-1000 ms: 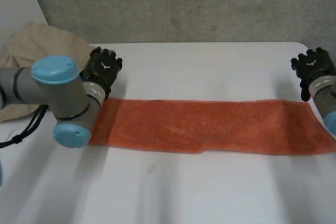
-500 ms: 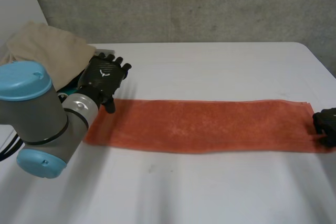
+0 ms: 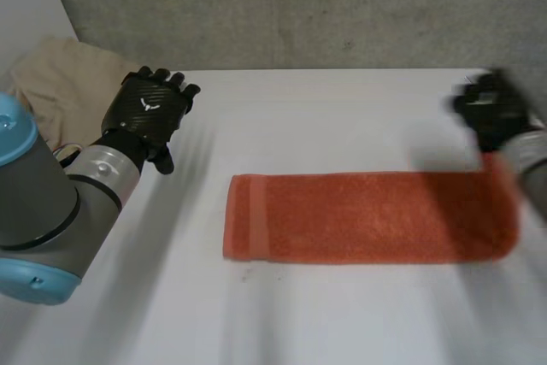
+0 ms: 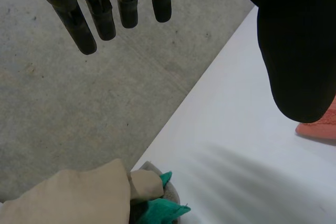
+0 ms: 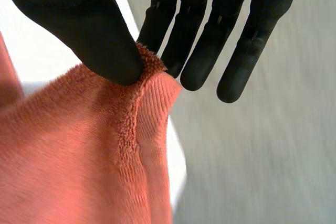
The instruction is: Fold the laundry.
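One orange towel (image 3: 367,215) lies on white desk (image 3: 342,108), long axis running side to side. Your right hand (image 3: 489,113) pinches corner at towel's right end between thumb and fingers (image 5: 202,51). Your left hand (image 3: 145,108) hangs open, fingers straight, empty, well apart from towel's left end, near beige cloth pile (image 3: 51,83). Likely next: carry right end along long axis toward left end; right hand has grip, left hand would need to reach in.

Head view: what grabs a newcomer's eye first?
The orange towel lies as a long strip across the white table, one corner at its right end pinched by the right hand between thumb and fingers. The left hand hovers open at the table's left, beside a beige cloth pile.
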Controlling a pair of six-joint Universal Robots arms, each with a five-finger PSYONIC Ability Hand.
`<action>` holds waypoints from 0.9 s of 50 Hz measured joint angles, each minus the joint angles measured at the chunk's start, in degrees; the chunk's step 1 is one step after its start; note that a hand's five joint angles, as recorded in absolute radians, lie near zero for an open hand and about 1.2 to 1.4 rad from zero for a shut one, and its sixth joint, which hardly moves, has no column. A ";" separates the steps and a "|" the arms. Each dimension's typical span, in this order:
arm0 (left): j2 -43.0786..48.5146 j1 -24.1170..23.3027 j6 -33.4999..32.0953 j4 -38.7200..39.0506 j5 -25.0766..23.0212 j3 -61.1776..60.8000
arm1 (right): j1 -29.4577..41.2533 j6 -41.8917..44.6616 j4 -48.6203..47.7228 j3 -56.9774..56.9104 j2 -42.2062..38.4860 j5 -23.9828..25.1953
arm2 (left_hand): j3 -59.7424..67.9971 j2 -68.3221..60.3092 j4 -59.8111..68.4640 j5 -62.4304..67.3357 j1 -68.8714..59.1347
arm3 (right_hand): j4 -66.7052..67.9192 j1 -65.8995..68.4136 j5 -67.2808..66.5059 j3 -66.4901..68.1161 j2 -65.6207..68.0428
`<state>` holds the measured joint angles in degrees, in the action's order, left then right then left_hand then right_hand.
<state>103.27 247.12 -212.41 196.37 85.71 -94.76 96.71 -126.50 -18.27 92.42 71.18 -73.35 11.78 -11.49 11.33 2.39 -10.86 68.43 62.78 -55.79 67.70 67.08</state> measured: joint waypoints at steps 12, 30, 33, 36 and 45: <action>-1.31 -0.45 -0.02 0.06 -0.01 -2.31 | 29.13 1.35 -6.32 3.33 -8.79 8.01 | 0.00 0.00 0.00 0.00 0.00 | -2.90 -3.31 2.78 -2.91 -3.79; 2.48 -9.26 3.00 2.32 -0.02 2.36 | 16.92 -27.96 2.81 12.41 1.80 -2.54 | 0.00 0.00 0.00 0.00 0.00 | -57.07 -50.24 53.51 -56.12 -55.39; 6.38 -13.42 3.52 2.93 -0.01 5.25 | 12.85 -28.16 4.31 15.28 3.24 -2.62 | 0.00 0.00 0.00 0.01 0.00 | -57.07 -50.24 53.51 -56.12 -55.39; 10.88 -16.65 3.61 3.15 0.15 8.78 | 9.55 -25.75 4.89 17.21 3.58 -2.93 | 0.00 0.00 0.00 0.00 0.00 | -57.04 -50.24 53.50 -56.10 -55.36; 21.43 -20.15 3.46 1.04 3.41 18.73 | 4.82 -12.16 1.88 18.47 1.05 -8.08 | 0.00 0.00 0.00 0.00 0.00 | -2.50 -1.36 0.87 -1.99 -0.88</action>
<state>124.71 226.97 -208.96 197.42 89.12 -76.04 101.53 -138.66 -16.40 110.89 72.23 -81.44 11.78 -11.49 11.33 2.39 -10.86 65.93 61.42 -54.92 65.71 66.19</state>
